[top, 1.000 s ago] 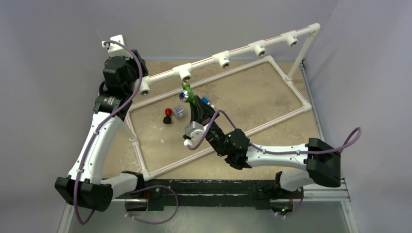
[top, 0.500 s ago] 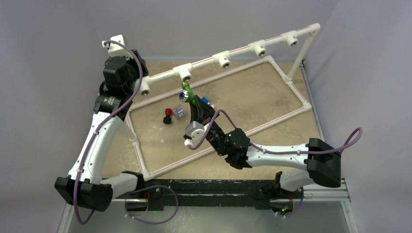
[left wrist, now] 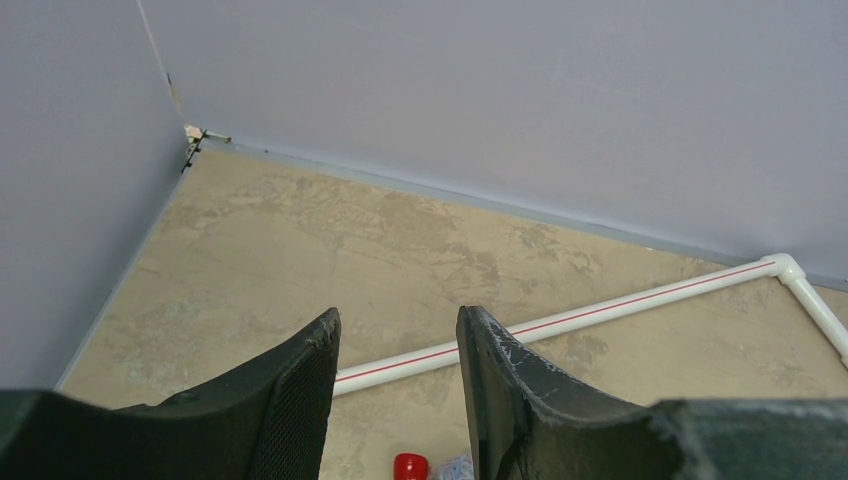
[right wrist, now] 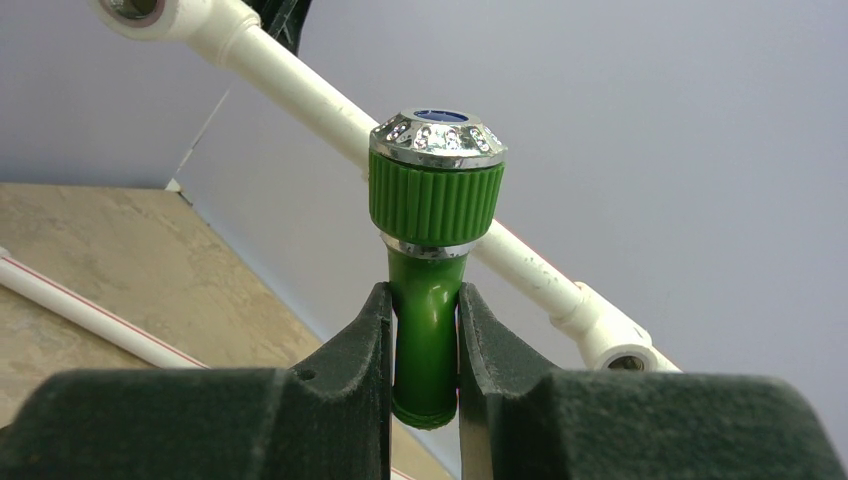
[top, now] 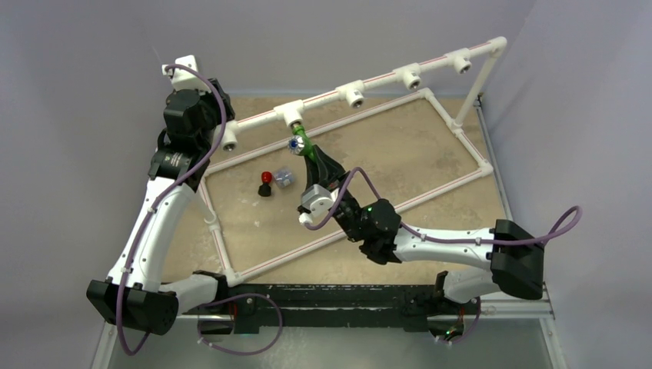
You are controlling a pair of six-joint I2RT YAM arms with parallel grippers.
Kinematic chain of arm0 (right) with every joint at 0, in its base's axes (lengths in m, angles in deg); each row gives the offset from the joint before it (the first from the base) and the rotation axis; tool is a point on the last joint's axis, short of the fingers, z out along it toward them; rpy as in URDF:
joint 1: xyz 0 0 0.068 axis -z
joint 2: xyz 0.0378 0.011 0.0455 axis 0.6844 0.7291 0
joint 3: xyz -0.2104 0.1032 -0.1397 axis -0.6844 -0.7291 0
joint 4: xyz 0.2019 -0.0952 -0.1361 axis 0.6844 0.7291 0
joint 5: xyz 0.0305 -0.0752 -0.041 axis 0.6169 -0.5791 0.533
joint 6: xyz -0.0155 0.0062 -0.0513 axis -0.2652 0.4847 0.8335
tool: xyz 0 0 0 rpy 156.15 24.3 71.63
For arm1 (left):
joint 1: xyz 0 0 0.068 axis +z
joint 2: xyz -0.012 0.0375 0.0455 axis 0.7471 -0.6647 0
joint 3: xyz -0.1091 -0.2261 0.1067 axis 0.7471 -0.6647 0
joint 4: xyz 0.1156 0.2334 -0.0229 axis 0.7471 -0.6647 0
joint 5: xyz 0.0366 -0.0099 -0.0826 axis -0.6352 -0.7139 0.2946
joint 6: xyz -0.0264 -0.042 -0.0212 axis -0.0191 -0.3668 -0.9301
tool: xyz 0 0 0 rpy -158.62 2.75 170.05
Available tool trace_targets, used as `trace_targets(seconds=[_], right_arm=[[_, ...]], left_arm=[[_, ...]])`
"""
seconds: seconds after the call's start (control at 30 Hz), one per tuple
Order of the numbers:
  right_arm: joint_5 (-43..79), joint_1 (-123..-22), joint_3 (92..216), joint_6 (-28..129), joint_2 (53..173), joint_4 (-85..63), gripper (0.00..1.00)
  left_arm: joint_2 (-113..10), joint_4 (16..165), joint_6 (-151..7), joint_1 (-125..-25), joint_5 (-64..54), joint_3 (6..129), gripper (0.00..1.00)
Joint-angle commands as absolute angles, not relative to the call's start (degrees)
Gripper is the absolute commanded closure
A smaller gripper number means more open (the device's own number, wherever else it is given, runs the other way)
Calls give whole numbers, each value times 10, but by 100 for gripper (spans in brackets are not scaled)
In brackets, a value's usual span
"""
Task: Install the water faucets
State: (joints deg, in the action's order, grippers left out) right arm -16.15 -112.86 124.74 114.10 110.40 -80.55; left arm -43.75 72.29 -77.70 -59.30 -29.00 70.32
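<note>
My right gripper (right wrist: 423, 292) is shut on the green faucet (right wrist: 427, 330), pinching its glossy spout, with the ribbed green knob and chrome cap above the fingers. From above, the green faucet (top: 303, 143) is held up at the second white tee fitting (top: 292, 115) of the raised pipe, its end just below the socket. The black faucet with a red knob (top: 265, 183) and a clear plastic packet (top: 284, 178) lie on the table inside the frame. My left gripper (left wrist: 395, 325) hangs open and holds nothing, high at the back left corner.
The white pipe frame (top: 454, 119) borders the tan tabletop, and its raised rail carries several tee fittings (top: 355, 95). Grey walls close in at the back and the right. A red-striped pipe (left wrist: 600, 312) crosses below my left fingers.
My right arm has carried the green faucet up only slightly, still just under the second tee fitting. The left arm has not moved.
</note>
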Motion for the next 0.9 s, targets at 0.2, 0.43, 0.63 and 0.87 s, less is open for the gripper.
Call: trace_targets(seconds=[0.2,0.43,0.63,0.87], right_arm=[[-154,-1122,1284,1129,1117,-842,100],[-160,-1105,1278,1124,1110,-837,100],[-163,-1099,1265,1111,1099,-828,100],[-167,-1098,1250,1107,1089,-827,100]], left_arm=[[-453,662,-766,-605,-281,679,55],[-452,661,-764,-607,-284,676,54],[-452,663,-764,-607,-284,675,54],[-452,663,-764,-607,-287,675,54]])
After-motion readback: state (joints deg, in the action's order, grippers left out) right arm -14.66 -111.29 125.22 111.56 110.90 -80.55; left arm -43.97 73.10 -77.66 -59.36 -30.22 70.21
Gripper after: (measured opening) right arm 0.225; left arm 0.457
